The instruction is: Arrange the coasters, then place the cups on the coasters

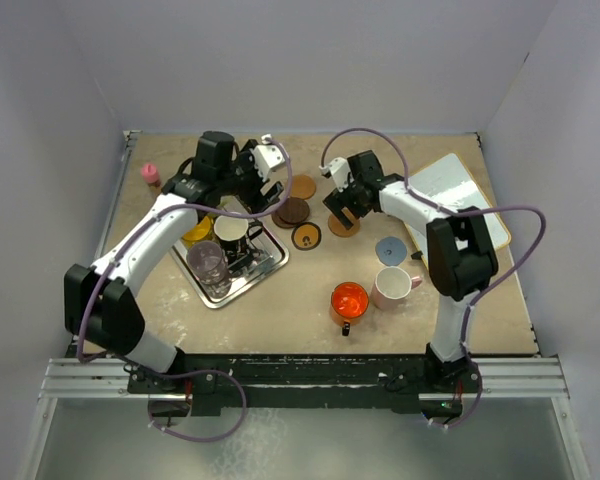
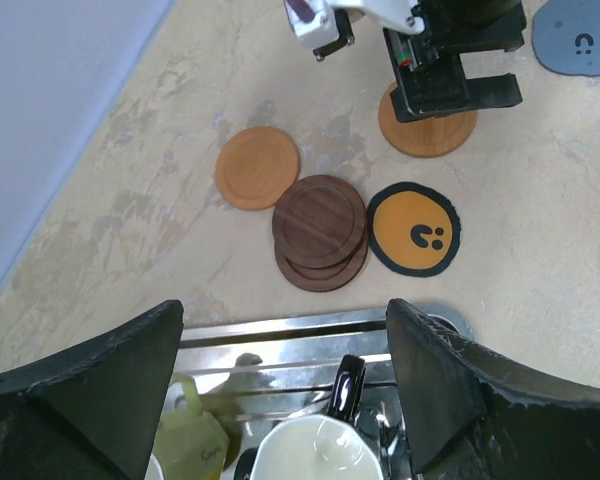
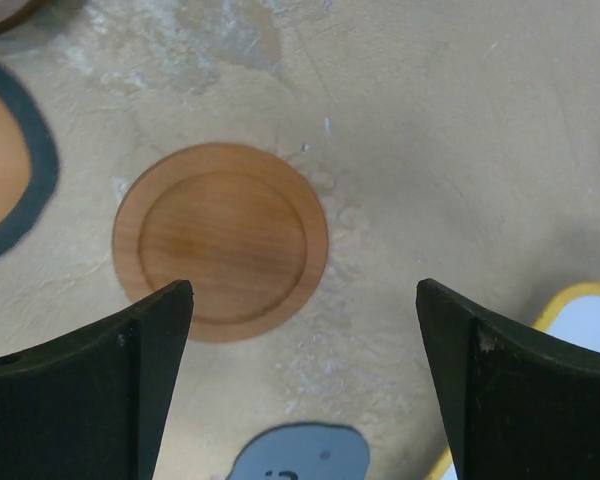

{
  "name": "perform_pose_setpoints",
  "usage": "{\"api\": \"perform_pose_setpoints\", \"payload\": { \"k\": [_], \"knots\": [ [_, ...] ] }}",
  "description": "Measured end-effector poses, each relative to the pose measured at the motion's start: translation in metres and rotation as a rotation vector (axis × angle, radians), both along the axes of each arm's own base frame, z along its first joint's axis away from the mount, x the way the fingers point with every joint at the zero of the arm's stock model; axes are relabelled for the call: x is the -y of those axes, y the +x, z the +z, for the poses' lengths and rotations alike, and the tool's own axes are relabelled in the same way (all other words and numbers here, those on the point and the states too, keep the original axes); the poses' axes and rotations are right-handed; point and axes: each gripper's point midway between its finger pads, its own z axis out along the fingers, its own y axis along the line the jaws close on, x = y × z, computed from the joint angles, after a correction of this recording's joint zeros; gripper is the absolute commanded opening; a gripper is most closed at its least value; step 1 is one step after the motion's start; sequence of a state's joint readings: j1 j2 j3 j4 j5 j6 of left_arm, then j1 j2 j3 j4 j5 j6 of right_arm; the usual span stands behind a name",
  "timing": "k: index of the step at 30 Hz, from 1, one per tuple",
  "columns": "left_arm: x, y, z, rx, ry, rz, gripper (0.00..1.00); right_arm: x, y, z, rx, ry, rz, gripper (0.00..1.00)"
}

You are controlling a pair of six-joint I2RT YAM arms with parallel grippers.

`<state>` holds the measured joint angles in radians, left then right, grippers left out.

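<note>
Lying flat on the beige tabletop [image 1: 280, 310], a round mid-brown wooden coaster [image 3: 220, 243] sits directly beneath the right gripper [image 3: 302, 300]. Its black jaws stand wide apart with nothing between them, though I cannot tell whether the fingertips touch the disc. Just to its left lies a black round coaster with an orange face [image 2: 413, 229], just beside a stack of dark brown wooden coasters [image 2: 320, 230], and beyond those a lighter orange-brown wooden coaster [image 2: 257, 167] lies by itself. A grey-blue round coaster [image 1: 390, 249] rests nearer the arms' bases, close to a pink mug [image 1: 391, 287] and a translucent red-orange mug [image 1: 349, 300], which stand side by side on the bare table. The left gripper [image 2: 280, 320] hangs over the far rim of a rectangular silver metal tray [image 1: 265, 265], jaws likewise wide and empty. On that tray crowd a black mug with a white inside [image 1: 231, 233], a clear purplish glass mug [image 1: 208, 263] and a yellow mug [image 1: 198, 232]. A small pink-capped bottle [image 1: 150, 175] stands by the left wall, and a yellow-edged white board [image 1: 455, 190] lies at the right.
</note>
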<state>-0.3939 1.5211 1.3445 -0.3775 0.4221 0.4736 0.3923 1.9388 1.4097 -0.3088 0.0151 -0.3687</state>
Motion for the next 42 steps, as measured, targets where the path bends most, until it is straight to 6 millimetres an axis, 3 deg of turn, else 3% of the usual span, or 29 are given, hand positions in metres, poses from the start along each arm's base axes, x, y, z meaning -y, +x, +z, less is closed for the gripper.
{"api": "perform_pose_setpoints", "payload": {
  "k": [6, 14, 23, 33, 42],
  "knots": [
    [-0.018, -0.01, 0.007, 0.043, -0.001, 0.058, 0.8, -0.007, 0.015, -0.022, -0.02, -0.06, 0.002, 0.93],
    [-0.039, -0.014, 0.0, 0.065, 0.019, 0.14, 0.81, -0.014, 0.039, -0.018, 0.024, -0.092, -0.019, 0.92],
    [-0.058, -0.015, 0.024, 0.142, 0.01, 0.206, 0.81, -0.022, 0.083, -0.013, 0.086, -0.117, -0.057, 0.92],
    [-0.064, -0.013, 0.021, 0.148, 0.021, 0.226, 0.81, -0.027, 0.117, -0.009, 0.14, -0.166, -0.072, 0.92],
    [-0.064, -0.013, 0.02, 0.15, 0.028, 0.225, 0.81, -0.026, 0.136, -0.005, 0.193, -0.233, -0.057, 0.91]
  ]
}}
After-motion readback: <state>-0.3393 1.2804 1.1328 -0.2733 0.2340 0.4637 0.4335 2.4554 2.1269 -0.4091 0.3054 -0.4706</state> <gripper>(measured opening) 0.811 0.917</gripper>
